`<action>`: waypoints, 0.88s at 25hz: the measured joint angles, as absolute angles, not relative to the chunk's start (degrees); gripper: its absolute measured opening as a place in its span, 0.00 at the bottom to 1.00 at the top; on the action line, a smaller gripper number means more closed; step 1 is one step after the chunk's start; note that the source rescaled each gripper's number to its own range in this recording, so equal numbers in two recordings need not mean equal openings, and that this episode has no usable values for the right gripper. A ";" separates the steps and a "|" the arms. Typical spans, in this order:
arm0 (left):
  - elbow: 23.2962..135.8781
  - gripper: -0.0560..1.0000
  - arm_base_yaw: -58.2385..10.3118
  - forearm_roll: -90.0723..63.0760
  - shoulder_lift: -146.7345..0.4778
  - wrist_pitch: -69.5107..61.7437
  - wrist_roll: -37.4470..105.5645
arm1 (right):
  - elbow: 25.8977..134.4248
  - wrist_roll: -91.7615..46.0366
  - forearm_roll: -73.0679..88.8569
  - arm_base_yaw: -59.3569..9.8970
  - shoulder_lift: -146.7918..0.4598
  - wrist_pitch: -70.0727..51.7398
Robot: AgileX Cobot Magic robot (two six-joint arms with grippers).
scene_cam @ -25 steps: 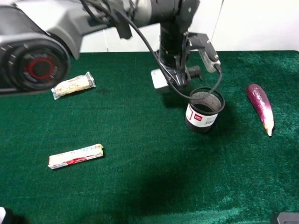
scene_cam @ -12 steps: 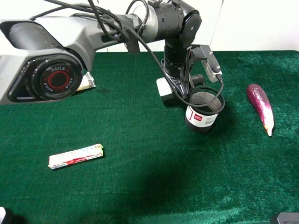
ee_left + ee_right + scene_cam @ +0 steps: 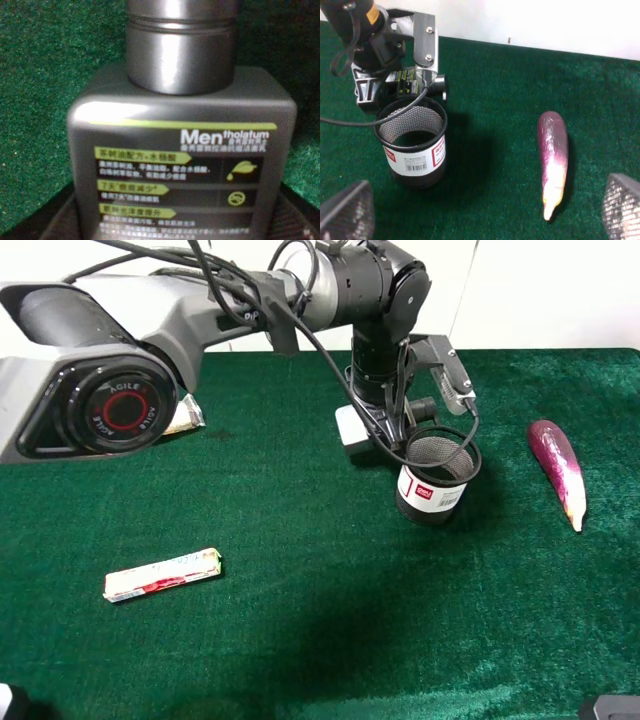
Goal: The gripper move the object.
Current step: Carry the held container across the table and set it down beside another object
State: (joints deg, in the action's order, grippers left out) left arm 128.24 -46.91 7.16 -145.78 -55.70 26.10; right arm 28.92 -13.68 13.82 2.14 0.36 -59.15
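Where the left gripper (image 3: 375, 430) hangs just behind the mesh cup (image 3: 436, 480), its fingers are closed on the Mentholatum bottle (image 3: 350, 438), one at each flat side.

- Left gripper: the wrist view shows only the dark finger pads (image 3: 52, 222) at the bottle's lower corners. No gap seen betw. pads and bottle. Cannot tell whether the bottle touches the cloth.
- Mentholatum bottle (image 3: 180, 150): flat grey body w. dark round cap (image 3: 180, 45) pointing away from the wrist. In the right wrist view the bottle (image 3: 405, 82) is just behind the cup rim, cap sticking out sideways.
- Right gripper (image 3: 485, 215): fingertips (image 3: 345, 215) spread wide at the edges of its view, holding nothing, well apart from all objs.
- Mesh cup (image 3: 412, 142): black, upright, nearest obstacle, just beside the held bottle. A cable from the left arm loops over its rim.
- Eggplant (image 3: 557, 468): purple, lying on the green cloth (image 3: 300, 640) right of the cup, apart from it.
- Snack bar (image 3: 162, 575): white wrapper w. red print, front left.
- Second snack bar (image 3: 188, 415): partly hidden behind the arm joint (image 3: 100, 405).

Writing: bottle reads "Men" and "tholatum" under a lime stripe, w. lime-tagged Chinese lines below. Arm joint reads "AGILE". Cup label has a red mark and a barcode, txt too small to read.
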 joint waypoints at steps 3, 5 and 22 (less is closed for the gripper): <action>128.24 0.05 -46.33 6.18 -145.78 -55.70 26.10 | 28.92 -13.68 13.82 2.14 0.36 -59.15; 128.24 0.05 -45.84 5.75 -145.78 -55.68 26.15 | 28.92 -13.68 13.82 2.14 0.36 -59.15; 125.76 0.05 -44.39 5.42 -145.80 -54.60 27.09 | 28.92 -13.68 13.82 2.14 0.36 -59.15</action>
State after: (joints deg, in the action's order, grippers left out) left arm 125.76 -44.39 5.42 -145.80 -54.60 27.09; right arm 28.92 -13.68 13.82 2.14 0.36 -59.15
